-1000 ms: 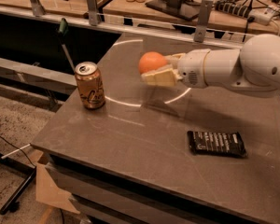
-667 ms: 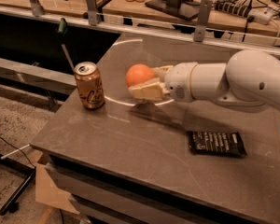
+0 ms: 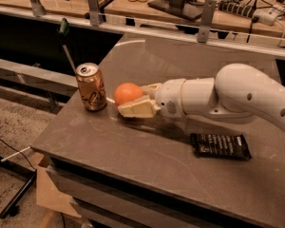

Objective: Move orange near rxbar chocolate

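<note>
Just beside can [image 3: 91,87], gripper [image 3: 133,101] around smooth orange [image 3: 128,92]

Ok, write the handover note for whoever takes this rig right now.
Tool: opening around the orange, low over the table, close beside the soda can.
Chocolate bar: lying flat on the table, well apart from the orange.
Done: orange grasped.
Left: finish releasing the orange beside the can.
</note>
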Controlling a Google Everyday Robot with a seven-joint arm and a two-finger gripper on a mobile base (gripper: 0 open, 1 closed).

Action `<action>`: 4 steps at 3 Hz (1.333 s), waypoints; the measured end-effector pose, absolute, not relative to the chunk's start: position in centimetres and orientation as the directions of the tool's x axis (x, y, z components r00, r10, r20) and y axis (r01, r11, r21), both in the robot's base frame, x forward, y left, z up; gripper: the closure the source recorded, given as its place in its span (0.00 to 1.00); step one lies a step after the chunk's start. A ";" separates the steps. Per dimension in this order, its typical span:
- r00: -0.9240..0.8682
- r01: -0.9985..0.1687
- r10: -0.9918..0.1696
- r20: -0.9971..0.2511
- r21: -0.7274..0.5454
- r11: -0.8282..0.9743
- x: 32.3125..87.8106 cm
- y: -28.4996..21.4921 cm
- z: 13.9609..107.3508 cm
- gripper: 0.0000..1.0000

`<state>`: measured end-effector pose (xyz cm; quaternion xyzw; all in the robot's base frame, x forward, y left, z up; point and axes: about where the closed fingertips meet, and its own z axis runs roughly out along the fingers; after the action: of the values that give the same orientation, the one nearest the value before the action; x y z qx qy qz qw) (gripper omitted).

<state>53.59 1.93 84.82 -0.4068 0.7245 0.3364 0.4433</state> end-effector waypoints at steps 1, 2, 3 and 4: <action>-0.291 -0.895 -0.272 -0.917 0.160 0.416 53.0 3.2 84.2 0.38; -0.289 -0.891 -0.260 -0.921 0.159 0.426 52.9 3.8 83.9 0.15; -0.279 -0.881 -0.264 -0.923 0.136 0.454 53.0 3.4 84.0 0.00; -0.268 -0.855 -0.294 -0.918 0.086 0.512 53.1 1.4 84.5 0.00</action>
<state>53.07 1.44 84.50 -0.3901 0.7361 0.3035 0.4625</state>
